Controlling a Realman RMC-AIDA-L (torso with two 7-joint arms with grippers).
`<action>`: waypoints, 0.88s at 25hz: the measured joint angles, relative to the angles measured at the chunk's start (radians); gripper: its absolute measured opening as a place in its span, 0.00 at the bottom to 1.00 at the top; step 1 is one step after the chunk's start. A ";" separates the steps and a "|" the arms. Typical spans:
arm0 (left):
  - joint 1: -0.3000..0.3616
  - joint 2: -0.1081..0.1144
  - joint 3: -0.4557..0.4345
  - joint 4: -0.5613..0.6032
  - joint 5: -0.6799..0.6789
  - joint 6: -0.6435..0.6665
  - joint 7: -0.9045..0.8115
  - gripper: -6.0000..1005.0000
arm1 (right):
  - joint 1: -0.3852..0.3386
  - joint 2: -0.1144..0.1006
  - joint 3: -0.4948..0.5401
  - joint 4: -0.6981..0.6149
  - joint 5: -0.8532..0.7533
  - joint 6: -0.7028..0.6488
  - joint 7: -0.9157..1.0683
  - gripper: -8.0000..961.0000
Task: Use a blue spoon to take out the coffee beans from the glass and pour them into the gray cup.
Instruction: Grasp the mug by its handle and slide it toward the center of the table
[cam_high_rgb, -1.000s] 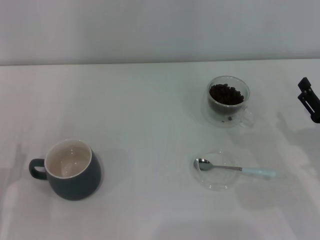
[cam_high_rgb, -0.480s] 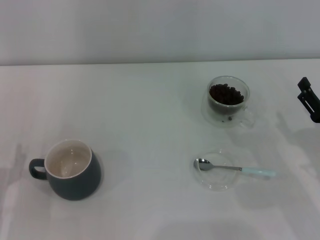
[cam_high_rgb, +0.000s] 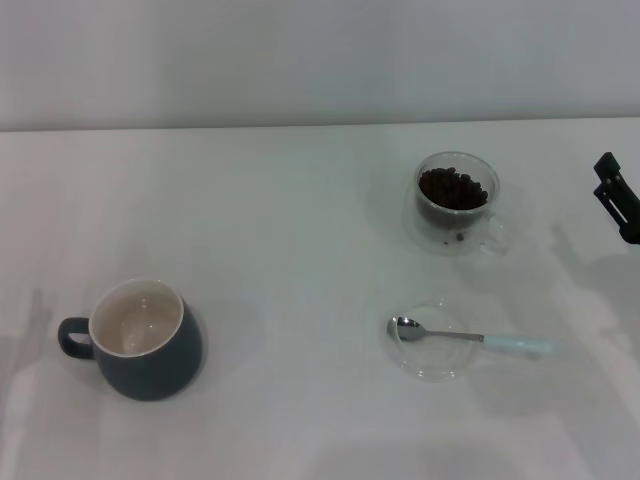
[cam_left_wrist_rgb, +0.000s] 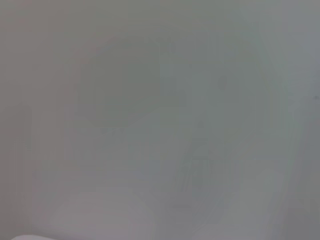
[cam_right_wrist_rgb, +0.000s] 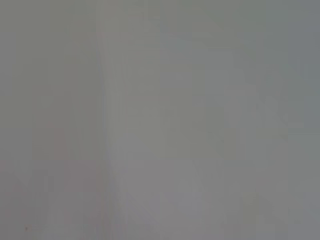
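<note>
A: Delta vs 0.5 s and 1 s back: basically nil. Right gripper (cam_high_rgb: 618, 197) maybe a hair further out at the right edge, objs same spots.
B: Claw state?
A: Can't tell. Only a black tip shows at the edge, above the table (cam_high_rgb: 300, 250), well apart from everything. Left gripper not in view at all. Both wrist cams show plain gray, nothing usable.
B: Spoon?
A: Spoon (cam_high_rgb: 470, 337) lies flat, front right. Metal bowl rests on a small clear saucer (cam_high_rgb: 428, 342), pale handle sticks out past the rim toward the robot's right. Untouched.
B: Beans?
A: Beans (cam_high_rgb: 453, 188) all in the glass (cam_high_rgb: 456, 203), upright, behind the saucer, handle facing front-right. Glass and saucer apart, not touching.
B: Cup?
A: Cup (cam_high_rgb: 138, 340) upright, front left, handle pointing left, white inside looks empty. Well apart from spoon and glass.
</note>
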 joint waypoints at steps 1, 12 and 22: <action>0.001 0.000 0.000 0.000 0.000 0.000 0.000 0.79 | 0.000 0.000 0.000 0.000 0.000 0.000 0.000 0.90; 0.002 0.000 0.000 0.000 0.000 0.002 0.000 0.79 | -0.001 0.000 0.000 0.000 0.000 0.000 0.000 0.89; 0.003 0.000 0.000 0.000 0.000 0.002 0.000 0.79 | 0.001 0.000 0.000 0.000 0.000 0.000 0.000 0.89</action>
